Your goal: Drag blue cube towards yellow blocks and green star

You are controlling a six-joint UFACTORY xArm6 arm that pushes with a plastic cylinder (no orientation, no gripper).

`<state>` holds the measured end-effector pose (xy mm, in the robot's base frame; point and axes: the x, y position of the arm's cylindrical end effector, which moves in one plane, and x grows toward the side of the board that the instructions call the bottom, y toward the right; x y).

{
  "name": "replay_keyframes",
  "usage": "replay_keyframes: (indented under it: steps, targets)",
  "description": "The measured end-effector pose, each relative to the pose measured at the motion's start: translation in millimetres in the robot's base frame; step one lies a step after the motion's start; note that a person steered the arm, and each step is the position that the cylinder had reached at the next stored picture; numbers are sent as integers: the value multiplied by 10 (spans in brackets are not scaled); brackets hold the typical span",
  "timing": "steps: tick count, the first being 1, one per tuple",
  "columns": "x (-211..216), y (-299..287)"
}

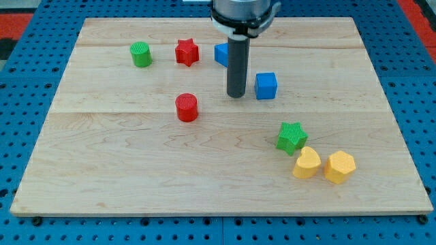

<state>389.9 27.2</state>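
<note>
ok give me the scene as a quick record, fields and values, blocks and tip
tip: my tip, just left of the blue cube, small gap
second blue block: partly hidden behind the rod
target group: green star, yellow heart, yellow hexagon, at the view's lower right
cube to target: cube lies above the star, apart
others: green cylinder, red star, red cylinder
surface: wooden board

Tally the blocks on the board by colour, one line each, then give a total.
Green: 2, a cylinder and a star
Red: 2, a star and a cylinder
Blue: 2, a cube and a block partly hidden behind the rod
Yellow: 2
Total: 8
</note>
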Motion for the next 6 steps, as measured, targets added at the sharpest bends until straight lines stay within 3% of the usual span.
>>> replay_keyframes:
  steps: [1,3,4,6]
  targets:
    - [-258,63]
    - [-154,594]
    - [229,822]
    - [87,1106]
